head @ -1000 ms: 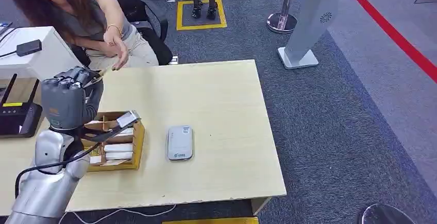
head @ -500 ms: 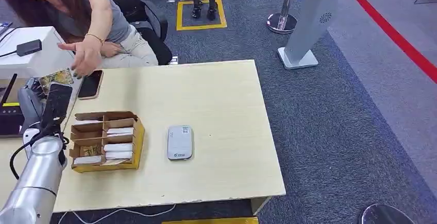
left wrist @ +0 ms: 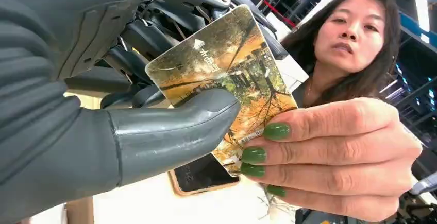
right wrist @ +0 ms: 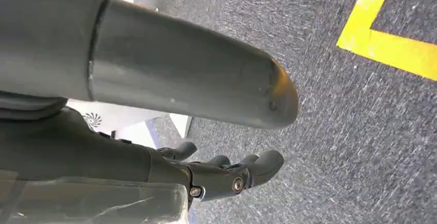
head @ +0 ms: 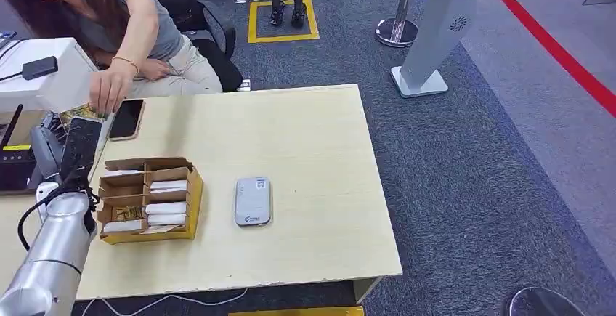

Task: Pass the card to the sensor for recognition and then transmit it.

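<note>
The robot's left hand (left wrist: 103,105) is pinching a glossy plastic card printed with an autumn-tree picture (left wrist: 227,82) between its thick grey thumb and its darker fingers, at the far left edge of the pale wooden table (head: 305,142). A person's hand with green-painted nails (left wrist: 330,157) is gripping the card's free end, so both are holding it at once. In the head view the person's hand (head: 109,91) is reaching down to the card (head: 80,112), just beside a black smartphone in an orange case (head: 127,118) lying on the table. The small grey rounded card sensor (head: 253,201) is sitting near the table's middle, well apart from the card, with a brown cardboard divided box of white cards (head: 149,198) beside it. The robot's right hand (right wrist: 227,170) is hanging over dark grey carpet (right wrist: 335,110), its fingers loosely curled and holding nothing.
</note>
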{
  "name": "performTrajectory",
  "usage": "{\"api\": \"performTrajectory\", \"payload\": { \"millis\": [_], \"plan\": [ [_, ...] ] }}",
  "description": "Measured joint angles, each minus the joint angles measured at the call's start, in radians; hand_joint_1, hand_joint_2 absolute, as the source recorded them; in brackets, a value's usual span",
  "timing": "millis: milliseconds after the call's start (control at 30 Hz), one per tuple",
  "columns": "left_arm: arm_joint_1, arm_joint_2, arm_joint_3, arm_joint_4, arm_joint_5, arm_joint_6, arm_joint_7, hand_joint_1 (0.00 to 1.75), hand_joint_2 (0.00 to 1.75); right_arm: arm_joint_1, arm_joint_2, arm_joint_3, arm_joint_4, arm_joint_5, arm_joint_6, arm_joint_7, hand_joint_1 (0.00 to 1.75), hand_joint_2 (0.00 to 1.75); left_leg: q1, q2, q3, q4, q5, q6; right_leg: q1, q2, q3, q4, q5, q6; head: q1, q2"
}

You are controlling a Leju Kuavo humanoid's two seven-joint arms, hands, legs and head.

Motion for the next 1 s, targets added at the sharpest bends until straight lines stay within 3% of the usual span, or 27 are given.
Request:
{"api": "performTrajectory", "payload": {
  "millis": [233,267,300,700,1000],
  "plan": [
    [0.000,0.000,0.000,0.000,0.003,0.006,0.000,1.75,1.75,-0.001,0.000,0.002,0.000,0.000,0.000,0.000,0.00,0.00,0.000,0.000,0.000,0.000,0.000,0.000,0.000,0.000,0.000,0.000,0.000,0.000,0.000,0.000],
    [0.000,0.000,0.000,0.000,0.003,0.006,0.000,1.38,1.75,-0.001,0.000,0.002,0.000,0.000,0.000,0.000,0.00,0.00,0.000,0.000,0.000,0.000,0.000,0.000,0.000,0.000,0.000,0.000,0.000,0.000,0.000,0.000],
    [0.000,0.000,0.000,0.000,0.003,0.006,0.000,0.00,1.75,-0.001,0.000,0.002,0.000,0.000,0.000,0.000,0.00,0.00,0.000,0.000,0.000,0.000,0.000,0.000,0.000,0.000,0.000,0.000,0.000,0.000,0.000,0.000],
    [0.024,0.000,0.000,-0.031,0.027,0.031,-0.021,0.00,1.75,-0.001,0.000,0.004,0.000,-0.003,0.000,0.000,0.00,0.00,0.000,-0.001,0.000,0.000,0.000,0.000,0.000,-0.001,0.000,0.000,0.000,0.000,0.000,0.000],
    [0.130,0.007,-0.003,-0.248,-0.132,0.119,0.016,0.00,1.75,0.007,0.000,0.004,0.000,-0.026,-0.012,-0.007,0.00,0.00,0.000,-0.001,0.000,0.000,0.000,0.000,0.000,0.000,0.000,0.000,0.000,0.000,0.000,0.000]
  ]
}}
